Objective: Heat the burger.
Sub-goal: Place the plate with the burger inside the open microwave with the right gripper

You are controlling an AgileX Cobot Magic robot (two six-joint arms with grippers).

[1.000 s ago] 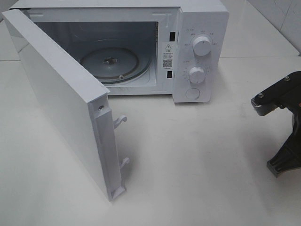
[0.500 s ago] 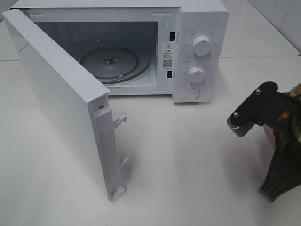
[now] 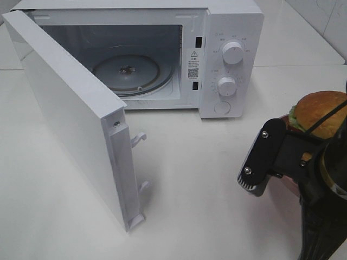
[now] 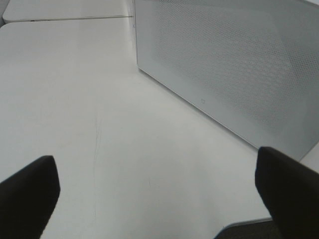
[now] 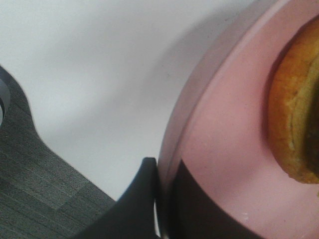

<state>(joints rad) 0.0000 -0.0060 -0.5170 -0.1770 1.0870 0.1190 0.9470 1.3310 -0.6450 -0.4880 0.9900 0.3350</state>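
Note:
The burger (image 3: 320, 114), with a golden-brown bun over green lettuce, rides on a pink plate (image 3: 286, 183) at the right edge of the exterior view, above the table. My right arm (image 3: 271, 157) carries it. In the right wrist view my right gripper (image 5: 167, 189) is shut on the plate's (image 5: 224, 124) rim, with the burger's (image 5: 294, 124) edge beside it. The left gripper (image 4: 159, 194) is open and holds nothing, and it faces the outer side of the microwave door (image 4: 234, 64). It is out of the exterior view.
The white microwave (image 3: 233, 32) stands at the back, its door (image 3: 70, 119) swung wide open to the front left. The glass turntable (image 3: 127, 73) inside carries nothing. Two knobs (image 3: 232, 52) and a round button sit on the right panel. White table (image 3: 206, 189) lies between door and arm.
My right arm has come in from the right edge toward the middle, bringing the plate and burger into the exterior view. The microwave and its door have not moved.

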